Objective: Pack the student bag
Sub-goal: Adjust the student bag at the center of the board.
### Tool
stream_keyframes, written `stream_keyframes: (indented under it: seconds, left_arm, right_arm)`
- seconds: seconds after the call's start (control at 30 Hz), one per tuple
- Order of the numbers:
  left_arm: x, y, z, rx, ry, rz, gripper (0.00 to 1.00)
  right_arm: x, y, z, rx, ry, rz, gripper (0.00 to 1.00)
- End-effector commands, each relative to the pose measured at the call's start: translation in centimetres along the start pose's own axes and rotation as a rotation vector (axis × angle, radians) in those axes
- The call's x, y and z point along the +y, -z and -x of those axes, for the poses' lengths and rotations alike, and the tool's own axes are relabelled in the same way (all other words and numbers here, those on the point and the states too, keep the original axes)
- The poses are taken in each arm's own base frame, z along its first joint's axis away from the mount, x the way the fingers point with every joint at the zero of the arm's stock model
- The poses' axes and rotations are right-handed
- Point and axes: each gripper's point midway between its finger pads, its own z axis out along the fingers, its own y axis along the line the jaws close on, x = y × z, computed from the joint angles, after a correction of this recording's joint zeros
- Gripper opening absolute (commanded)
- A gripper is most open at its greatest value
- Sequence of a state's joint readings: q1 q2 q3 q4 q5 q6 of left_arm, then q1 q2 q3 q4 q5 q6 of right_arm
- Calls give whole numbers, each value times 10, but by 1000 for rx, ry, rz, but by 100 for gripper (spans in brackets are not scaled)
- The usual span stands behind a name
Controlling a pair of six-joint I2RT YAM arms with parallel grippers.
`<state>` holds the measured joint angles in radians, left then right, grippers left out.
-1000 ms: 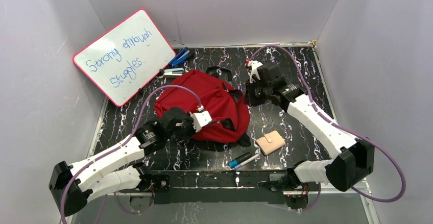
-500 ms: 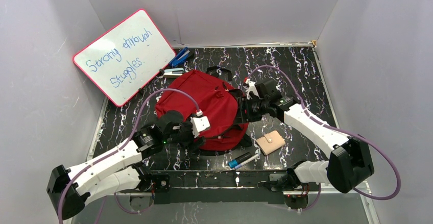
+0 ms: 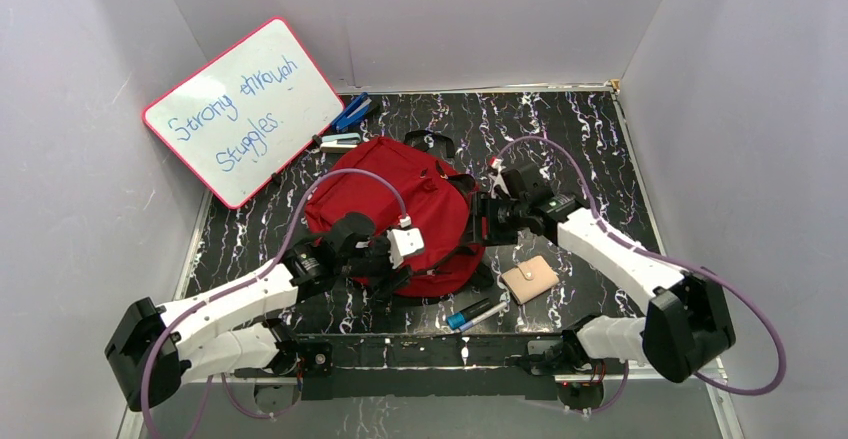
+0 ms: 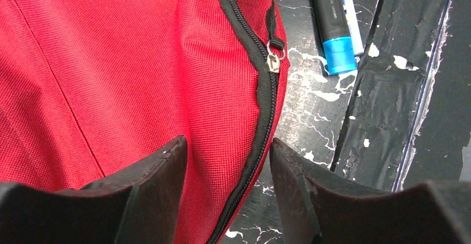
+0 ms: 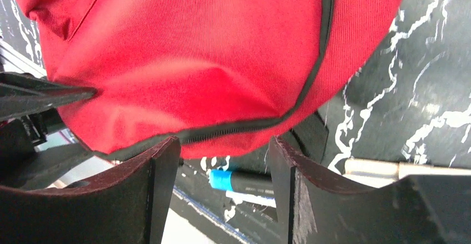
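On the bench point(image 3: 590, 134), top view: student bag point(image 3: 400, 204) lies flat between both arms. Left wrist: left claw point(image 4: 228, 147) released, jaws astride the closed zipper point(image 4: 265, 96), likely to open it. Right wrist: right claw point(image 5: 225, 141) released at the bag's edge, probably to steady it.

Bright, even light; right wrist view soft
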<state>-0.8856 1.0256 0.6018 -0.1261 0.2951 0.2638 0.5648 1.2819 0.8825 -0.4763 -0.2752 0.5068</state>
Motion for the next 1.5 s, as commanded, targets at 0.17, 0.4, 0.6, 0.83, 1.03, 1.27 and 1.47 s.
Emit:
stream_keyframes:
  seconds: [0.17,0.4,0.6,0.83,1.03,1.27,1.47]
  left_arm:
    - [3,5,11,-56,30,33,51]
    - [4,10,9,-77,61,61,22]
    - [-3,10,4,-59,81,31,5]
    - [-7,12,7,-70,75,7,0]
    - [-9,13,7,-70,82,-1,0]
    - [-8,15,4,-68,83,13,0]
    - [-7,13,2,-58,84,18,0]
  right_arm:
    - [-10,16,-44,63,-98,-9,49]
    - [-12,-13,-25,21,-112,-6,47]
    - [-11,-35,3,-59,-131,-7,42]
    - [-1,-62,19,-73,-128,23,43]
    - [34,-76,74,-201,-38,161,54]
    - [96,-64,102,-266,151,465,65]
    - [70,-67,110,-307,125,299,69]
